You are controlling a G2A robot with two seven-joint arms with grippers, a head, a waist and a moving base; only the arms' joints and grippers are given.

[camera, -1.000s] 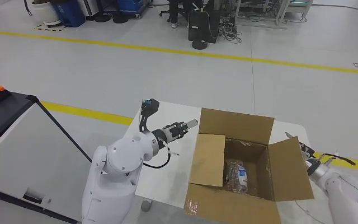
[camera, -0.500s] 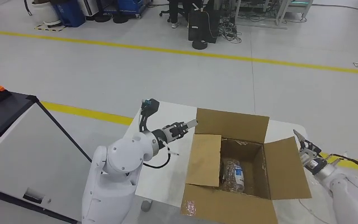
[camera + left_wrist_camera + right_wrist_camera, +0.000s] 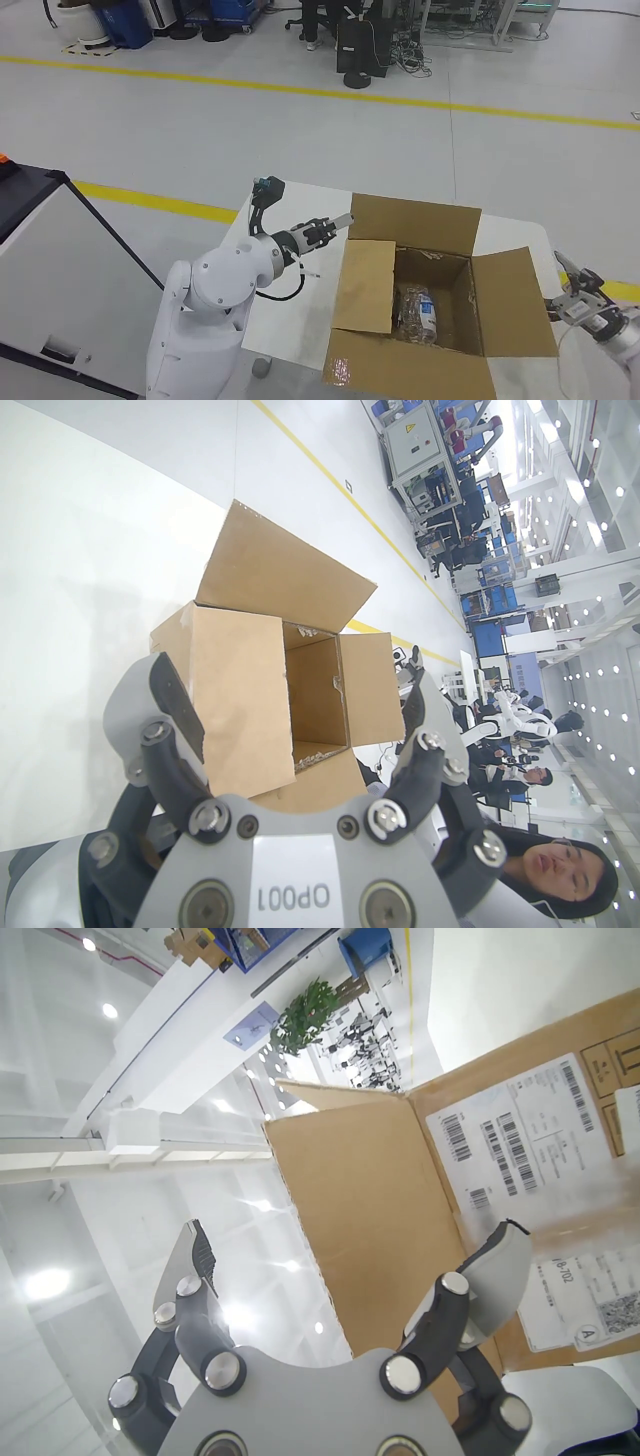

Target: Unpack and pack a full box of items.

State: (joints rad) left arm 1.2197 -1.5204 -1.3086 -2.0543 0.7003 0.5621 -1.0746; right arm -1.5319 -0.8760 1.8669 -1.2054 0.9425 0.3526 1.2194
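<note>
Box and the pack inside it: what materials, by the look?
Box: corrugated cardboard, matte brown; a wavy fluted edge shows along a flap. Pack inside: probably clear glossy plastic film, judging by its sheen; contents unclear.

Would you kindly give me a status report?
Left gripper open, empty. Right gripper open, empty. Box open, wrapped item inside. One flap leans over opening.

I work in a large industrial robotics hall. The pale polished floor (image 3: pixel 200 130) carries yellow lane lines (image 3: pixel 330 93). Blue bins (image 3: pixel 125 22) and wired equipment racks (image 3: pixel 470 20) stand along the far side. There is a grey control cabinet (image 3: pixel 417 445) with a warning sign, and other white robots (image 3: pixel 520 720) stand among rows of workstations.
</note>
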